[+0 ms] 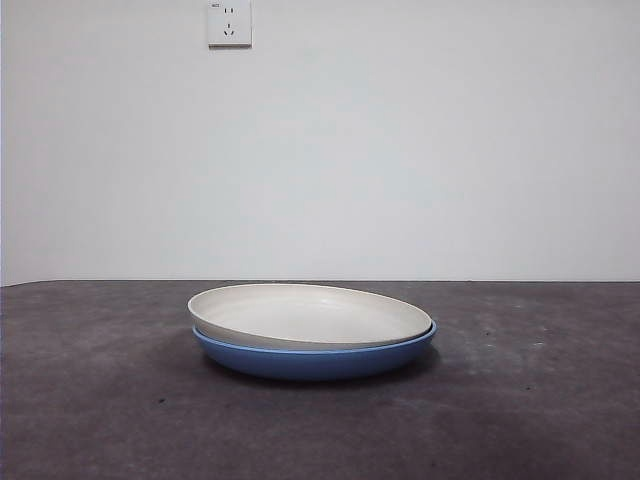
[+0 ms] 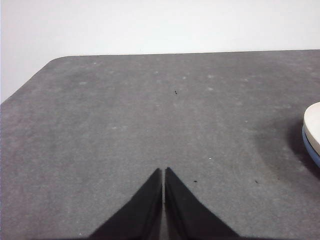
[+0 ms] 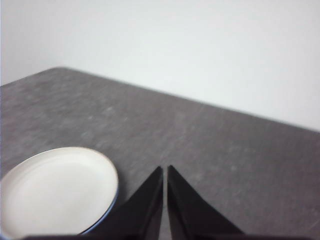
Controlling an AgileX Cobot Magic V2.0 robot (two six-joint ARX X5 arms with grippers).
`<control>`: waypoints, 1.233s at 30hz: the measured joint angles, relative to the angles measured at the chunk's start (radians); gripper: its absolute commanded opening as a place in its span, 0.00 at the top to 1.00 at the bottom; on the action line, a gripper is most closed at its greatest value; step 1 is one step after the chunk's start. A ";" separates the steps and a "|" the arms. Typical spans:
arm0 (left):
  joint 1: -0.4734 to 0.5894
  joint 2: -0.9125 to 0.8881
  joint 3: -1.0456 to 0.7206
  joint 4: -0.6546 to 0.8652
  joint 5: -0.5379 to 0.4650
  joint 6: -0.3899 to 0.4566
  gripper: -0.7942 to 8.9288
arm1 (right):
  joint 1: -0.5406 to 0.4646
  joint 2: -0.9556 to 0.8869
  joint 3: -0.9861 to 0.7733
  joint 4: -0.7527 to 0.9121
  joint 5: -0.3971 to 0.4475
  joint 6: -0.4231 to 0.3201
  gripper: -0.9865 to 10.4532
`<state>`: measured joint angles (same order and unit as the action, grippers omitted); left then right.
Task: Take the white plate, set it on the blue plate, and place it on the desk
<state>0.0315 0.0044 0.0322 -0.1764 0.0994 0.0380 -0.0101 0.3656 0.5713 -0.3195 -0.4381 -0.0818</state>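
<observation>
The white plate rests inside the blue plate, and the stack sits on the desk at the middle of the front view. No arm shows in the front view. My left gripper is shut and empty above bare desk, with the edge of the stacked plates off to one side. My right gripper is shut and empty, raised above the desk, well back from the white plate, whose blue rim peeks out beneath it.
A white wall stands behind the desk with a power socket high up. The desk's rounded corner shows in the left wrist view.
</observation>
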 measured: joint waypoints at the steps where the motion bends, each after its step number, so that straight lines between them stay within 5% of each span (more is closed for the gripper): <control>1: 0.000 0.000 0.000 0.000 0.000 0.000 0.91 | -0.004 -0.026 -0.040 0.038 0.000 0.000 0.91; 6: 0.000 0.000 0.000 0.000 0.000 0.000 0.91 | -0.005 -0.161 -0.243 0.193 0.004 0.000 0.91; 14: 0.000 0.000 0.000 0.000 0.000 0.000 0.91 | -0.005 -0.297 -0.447 0.209 0.125 0.038 0.91; 26: 0.000 0.000 0.000 0.000 0.000 0.000 0.91 | -0.005 -0.359 -0.555 0.210 0.206 0.132 0.91; 37: 0.000 0.000 0.000 0.000 0.000 -0.001 0.91 | -0.005 -0.359 -0.555 0.163 0.234 0.143 0.91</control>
<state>0.0315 0.0044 0.0322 -0.1764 0.0994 0.0368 -0.0147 0.0063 0.0158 -0.1562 -0.2043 0.0616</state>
